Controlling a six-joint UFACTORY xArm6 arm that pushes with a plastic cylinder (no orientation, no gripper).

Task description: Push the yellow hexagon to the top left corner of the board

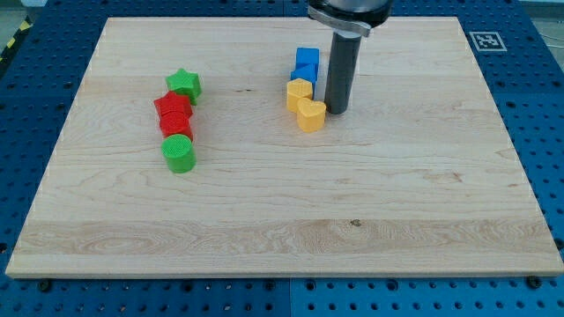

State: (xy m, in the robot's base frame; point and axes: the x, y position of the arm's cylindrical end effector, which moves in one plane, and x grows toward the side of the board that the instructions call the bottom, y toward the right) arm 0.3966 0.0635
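The yellow hexagon (300,92) sits near the board's upper middle, touching a yellow heart (310,115) just below it to the right. Two blue blocks stand above it: a blue cube (307,58) and a second blue block (304,74) below that, its shape unclear. My tip (335,110) rests on the board just right of the yellow heart and right of the hexagon, very close to the heart. The rod rises to the dark arm at the view's top.
At the left, a column of blocks: a green star (184,84), a red star (173,106), a red block (175,124), and a green cylinder (178,153). The wooden board (282,220) lies on a blue pegboard table. A marker tag (486,40) is at the top right.
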